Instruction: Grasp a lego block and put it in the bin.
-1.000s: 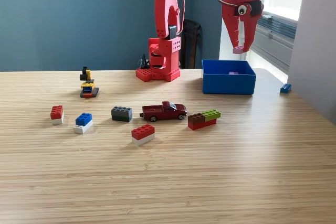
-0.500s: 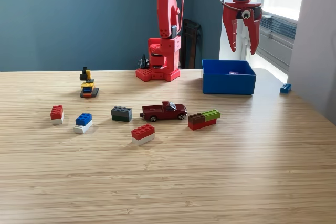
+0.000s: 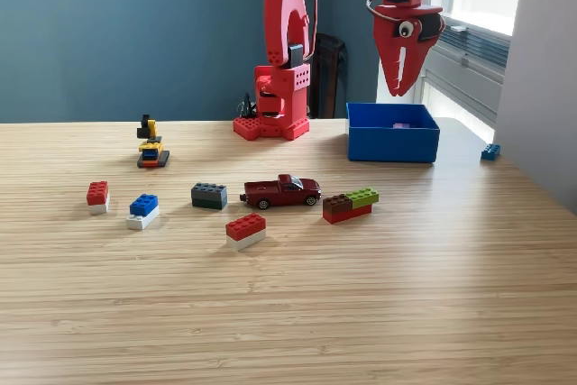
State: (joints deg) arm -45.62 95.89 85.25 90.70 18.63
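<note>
Overhead, end effector [image 3: 399,87] pressed together, empty, bin [image 3: 392,143] holding a possibly purple piece, mostly hidden.

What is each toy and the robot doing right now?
tool: shut, empty, above the bin
bin: open-topped, small purple piece inside
toy truck: on its wheels
red-and-white brick: flat on table
grey brick: flat on table

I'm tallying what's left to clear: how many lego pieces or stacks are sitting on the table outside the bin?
7: red-on-white stack, blue-on-white stack, gray block, red-on-white stack, brown-green-red cluster, yellow-black figure, small blue brick. The bin may hide more.
</note>
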